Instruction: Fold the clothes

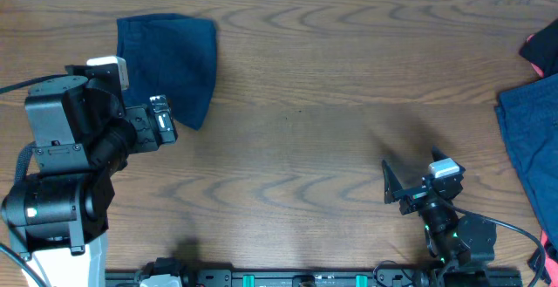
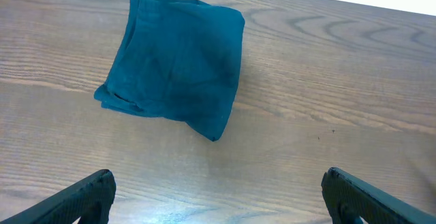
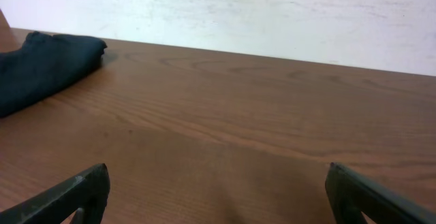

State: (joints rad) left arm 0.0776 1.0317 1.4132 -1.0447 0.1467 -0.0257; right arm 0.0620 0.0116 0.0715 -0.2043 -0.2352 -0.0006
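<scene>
Toward the far left of the table, finding the clothes lying as a folded navy packet, long axis running roughly front to back, just ahead of the left gripper. Holding both pairs of jaws spread wide and empty, with the right gripper sitting well apart near the front right. Judging the left arm much the nearer to the packet.

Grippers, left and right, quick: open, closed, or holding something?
Left gripper: open, empty, short of the folded dark navy cloth shorts.
Right gripper: open, empty.
</scene>
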